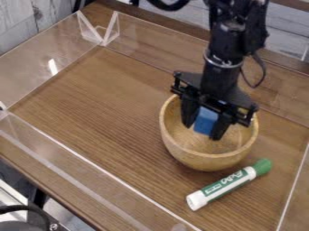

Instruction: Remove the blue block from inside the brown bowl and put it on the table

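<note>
Wood-grain table (97, 99) bears the brown bowl (182, 152), where the gripper (208, 129), jaws half-spread, clamps the blue block (207, 121) mid-extraction; next, probably carry it sideways onto bare tabletop.

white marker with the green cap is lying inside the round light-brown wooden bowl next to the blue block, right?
Not quite. The white marker with the green cap lies on the brown wood-grain table, outside and in front of the round light-brown wooden bowl, as the camera view shows. The small bright-blue block is over the bowl, clamped in the pincer.
</note>
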Controlling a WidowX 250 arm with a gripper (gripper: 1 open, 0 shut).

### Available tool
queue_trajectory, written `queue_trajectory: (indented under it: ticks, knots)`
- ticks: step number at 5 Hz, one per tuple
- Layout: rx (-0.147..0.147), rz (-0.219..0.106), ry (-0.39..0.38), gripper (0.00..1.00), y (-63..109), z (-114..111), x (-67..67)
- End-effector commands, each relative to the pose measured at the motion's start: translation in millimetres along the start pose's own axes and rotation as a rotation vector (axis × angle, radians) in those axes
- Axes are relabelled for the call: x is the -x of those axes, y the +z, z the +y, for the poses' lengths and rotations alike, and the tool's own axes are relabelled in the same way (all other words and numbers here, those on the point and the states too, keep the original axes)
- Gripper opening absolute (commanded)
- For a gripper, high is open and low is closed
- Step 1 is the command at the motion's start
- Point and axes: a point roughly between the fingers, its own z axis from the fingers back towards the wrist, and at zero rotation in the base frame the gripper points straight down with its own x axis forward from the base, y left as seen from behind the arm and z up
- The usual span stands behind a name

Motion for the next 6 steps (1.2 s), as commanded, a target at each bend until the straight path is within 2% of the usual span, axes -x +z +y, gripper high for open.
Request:
queue_trajectory:
  ticks: [1, 3, 4, 5, 6]
  knots:
    - [0.022, -0.076, 0.011, 0.00, 32.8, 4, -9.7]
    - [0.026, -0.120, 0.031, 0.00, 82.7, 19, -1.2]
    - [0.015, -0.141, 0.085, 0.00, 105.1, 25, 3.6]
    - [0.007, -0.153, 0.121, 0.00, 111.5, 33, 16.8]
    - [0.005, -0.153, 0.130, 0.00, 107.5, 52, 36.2]
